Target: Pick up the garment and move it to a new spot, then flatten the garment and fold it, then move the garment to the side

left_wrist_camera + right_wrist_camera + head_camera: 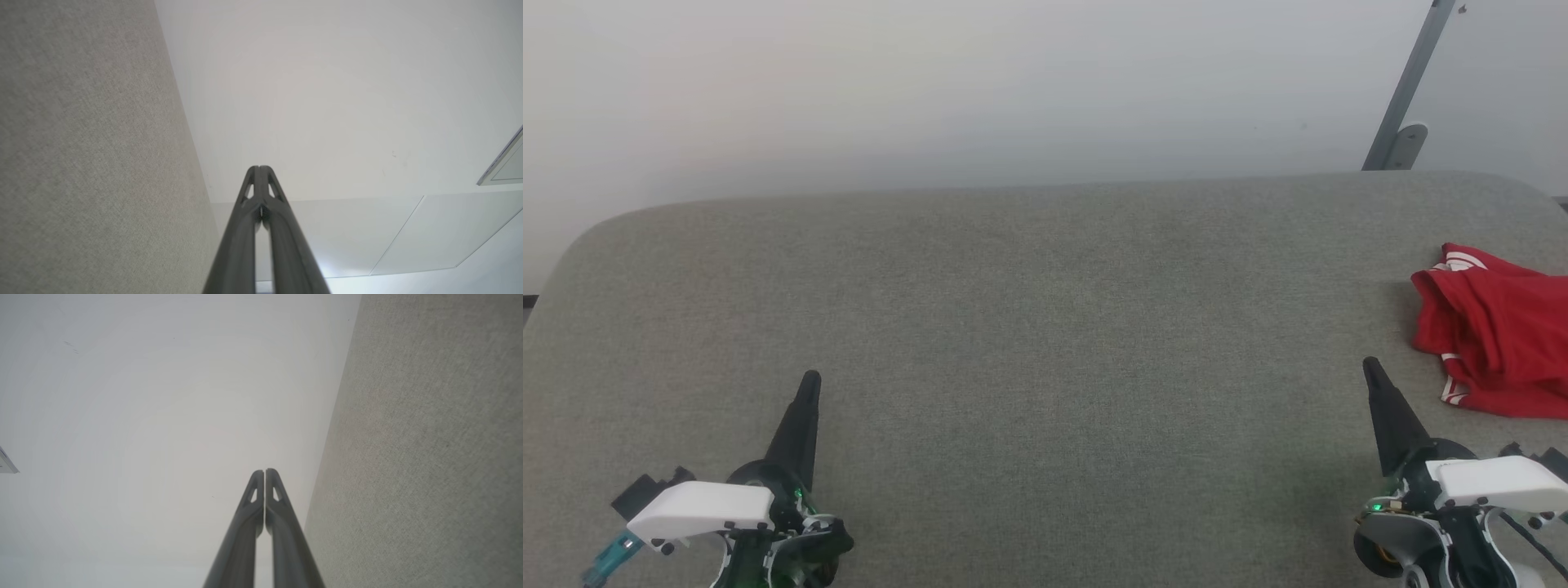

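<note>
garment (1494, 335) crumpled at the desk's right edge, both grippers empty.
left gripper (809, 382) and right gripper (1372, 369) have their fingers pressed together, gripping nothing, tips pointing toward the far edge over the near part of the grey desk (1045, 327). the red heap lies just beyond and right of the right gripper, apart from it, white striped trim showing. a pale wall (931, 82) stands behind.

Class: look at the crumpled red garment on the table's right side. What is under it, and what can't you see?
The garment lies bunched directly on the grey table. Its folds cover the surface beneath, and its right part runs past the picture's edge.
</note>
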